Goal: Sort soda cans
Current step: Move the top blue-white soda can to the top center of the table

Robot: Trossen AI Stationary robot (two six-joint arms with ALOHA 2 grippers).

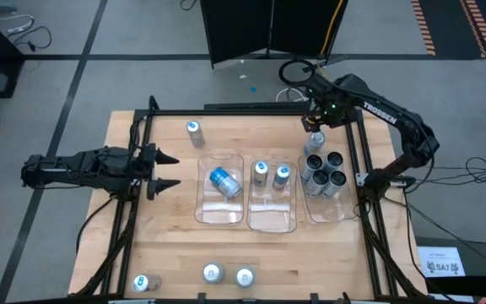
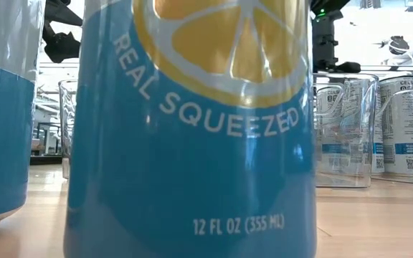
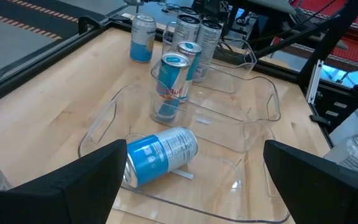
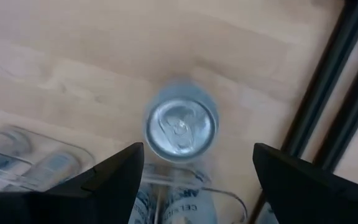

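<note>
A silver-topped soda can [image 1: 316, 141] [image 4: 182, 127] stands upright on the wood just beyond the far end of the right clear tray [image 1: 310, 211]. My right gripper [image 1: 315, 128] [image 4: 197, 163] hovers above it, pointing down, open, one finger on each side and clear of the can. My left gripper [image 1: 165, 171] [image 3: 194, 149] waits open at the table's left side, facing the trays. A blue can [image 1: 223, 181] [image 3: 160, 155] lies on its side in the left tray. Two cans [image 1: 271, 175] stand in the middle tray, several dark ones [image 1: 324, 173] in the right tray.
One loose can [image 1: 194, 133] stands far left of the trays. Three more [image 1: 213, 273] stand along the near edge, and one of them [image 2: 192, 129] fills the low view. Black frame rails [image 1: 363, 160] run close beside the right tray and my right gripper.
</note>
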